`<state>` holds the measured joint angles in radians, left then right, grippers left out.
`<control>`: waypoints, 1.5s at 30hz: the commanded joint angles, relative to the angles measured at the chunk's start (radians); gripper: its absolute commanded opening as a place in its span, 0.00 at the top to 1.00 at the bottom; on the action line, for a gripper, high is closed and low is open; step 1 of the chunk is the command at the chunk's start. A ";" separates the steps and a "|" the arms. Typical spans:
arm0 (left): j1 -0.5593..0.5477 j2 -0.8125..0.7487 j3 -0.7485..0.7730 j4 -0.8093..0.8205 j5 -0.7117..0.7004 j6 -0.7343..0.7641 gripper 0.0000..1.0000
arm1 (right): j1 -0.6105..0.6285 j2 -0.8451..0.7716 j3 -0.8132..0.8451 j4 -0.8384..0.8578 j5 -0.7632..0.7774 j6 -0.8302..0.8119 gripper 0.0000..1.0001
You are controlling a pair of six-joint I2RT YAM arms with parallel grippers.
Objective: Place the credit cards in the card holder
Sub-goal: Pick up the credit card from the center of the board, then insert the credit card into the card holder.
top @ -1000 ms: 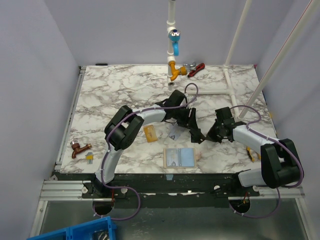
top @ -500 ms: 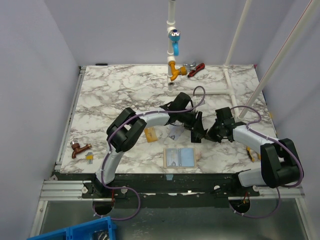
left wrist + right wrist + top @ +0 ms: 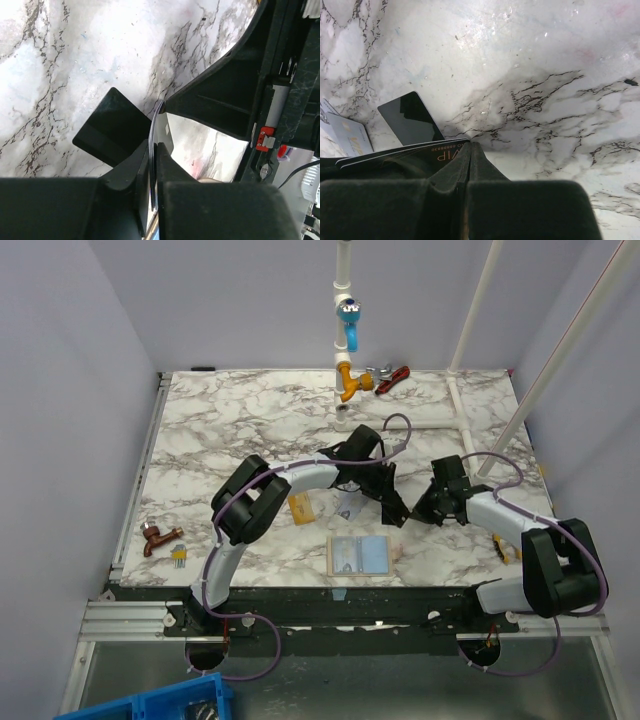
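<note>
The black card [image 3: 420, 152], printed VIP, hangs above the marble between both grippers. My right gripper [image 3: 471, 150] is shut on one corner of it. My left gripper [image 3: 154, 170] is shut on the card [image 3: 153, 145], which shows edge-on between its fingers. From above, the left gripper [image 3: 393, 508] and right gripper [image 3: 413, 512] meet tip to tip. A second black card lies on the table below. The card holder [image 3: 372, 554] lies open, light-blue side up, near the front edge. The gold-orange card [image 3: 300, 506] and the pale patterned card [image 3: 349, 505] lie flat to the left.
A copper tap [image 3: 160, 534] and a small yellow piece [image 3: 180, 553] sit at the front left. A pipe with an orange valve [image 3: 348, 382] and red-handled pliers [image 3: 392, 374] stand at the back. White pipes [image 3: 458, 410] run along the right. A blue bin [image 3: 160, 705] sits below the table.
My left gripper has closed its jaws on the black card. The right arm has stayed still, shut on the card.
</note>
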<state>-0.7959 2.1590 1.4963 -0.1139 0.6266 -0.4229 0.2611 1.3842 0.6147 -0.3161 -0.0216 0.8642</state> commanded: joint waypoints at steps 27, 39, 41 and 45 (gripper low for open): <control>0.076 -0.362 0.017 -0.282 0.617 0.291 1.00 | 0.003 -0.594 0.106 0.018 -0.471 -0.286 0.53; 0.076 -0.488 0.037 -0.526 0.596 0.479 1.00 | 0.004 -0.606 0.081 0.241 -0.872 -0.211 0.47; 0.076 -0.502 0.030 -0.535 0.583 0.484 1.00 | 0.003 -0.598 0.073 0.286 -0.927 -0.183 0.47; 0.076 -0.523 0.030 -0.565 0.564 0.507 1.00 | 0.003 -0.582 0.070 0.338 -0.983 -0.164 0.48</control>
<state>-0.7174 1.6829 1.5101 -0.6163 1.2041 0.0193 0.2611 0.7910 0.6983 -0.0826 -0.8650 0.6605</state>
